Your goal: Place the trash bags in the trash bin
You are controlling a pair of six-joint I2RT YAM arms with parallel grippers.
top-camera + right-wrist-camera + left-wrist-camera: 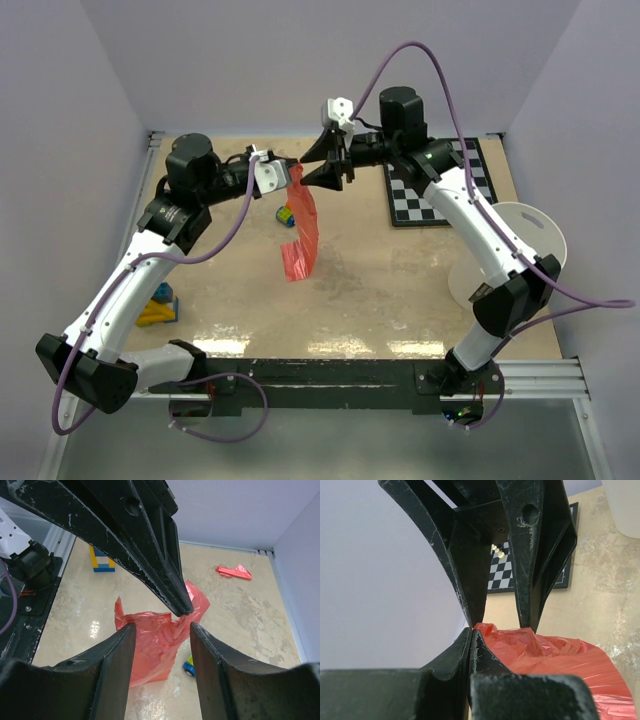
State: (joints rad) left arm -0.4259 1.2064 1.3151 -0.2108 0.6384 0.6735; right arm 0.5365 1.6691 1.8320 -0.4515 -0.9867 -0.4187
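We saw the left gripper [471, 635] shut tight on the top edge of the trash bags [300, 235]. Its 2 fingers were pressed together with the thin red film pinched between them. The bag hung down from there, up in the air over the middle of the table [400, 300]. Its bottom end reached down close to the table top.

The right gripper [161, 627] faced the left one, tip to tip. Its 2 fingers stood partly apart with a clear gap between them, and nothing was held. Its tips were right at the top of the bag, but we could not tell if they touched it.

The trash bin [515, 245] was on the right side of the table, partly behind the right arm. It stood upright and was well apart from the bag.

A checkerboard [440, 190] lay at the back right. Some toy blocks [158, 308] sat near the left arm.
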